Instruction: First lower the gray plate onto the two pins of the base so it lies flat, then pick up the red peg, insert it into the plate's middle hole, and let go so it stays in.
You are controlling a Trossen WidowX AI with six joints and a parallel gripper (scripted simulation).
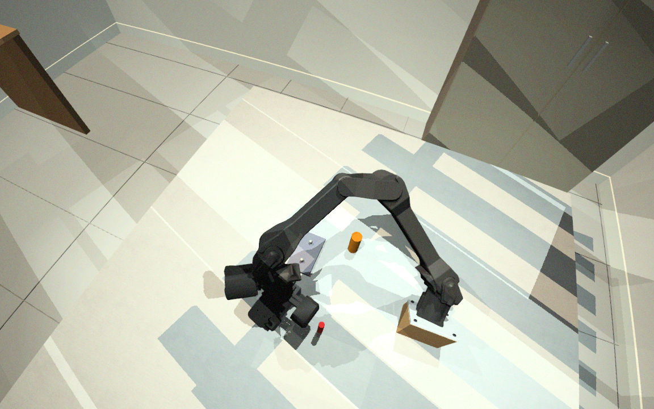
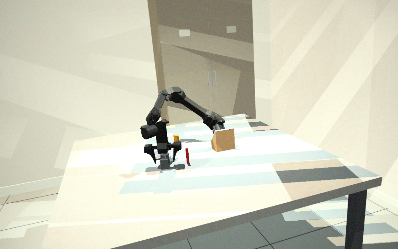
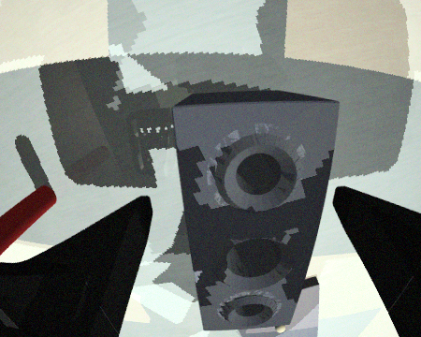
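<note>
The gray plate [image 2: 164, 165] [image 3: 267, 114] stands on the table as a thick block with three round holes facing up; the arm hides it in the top view. My gripper [image 2: 164, 162] [image 3: 245, 200] is open and empty, pointing down above the plate, with one finger on each side of it. The flat base [image 1: 314, 251] [image 3: 309, 300] lies beside the plate, partly covered by the arm in the top view. Its two pins stand bare, one pin [image 1: 310, 242] farther back. The red peg [image 1: 321, 328] [image 2: 187, 155] [image 3: 21, 222] stands upright outside one finger.
An orange cylinder [image 1: 354, 243] [image 2: 176, 138] stands near the base, partly behind the gripper in the exterior view. A wooden wedge-shaped block [image 1: 428, 333] [image 2: 225, 140] is at the arm's foot. The table's near edge [image 2: 287, 206] crosses the lower part of the exterior view.
</note>
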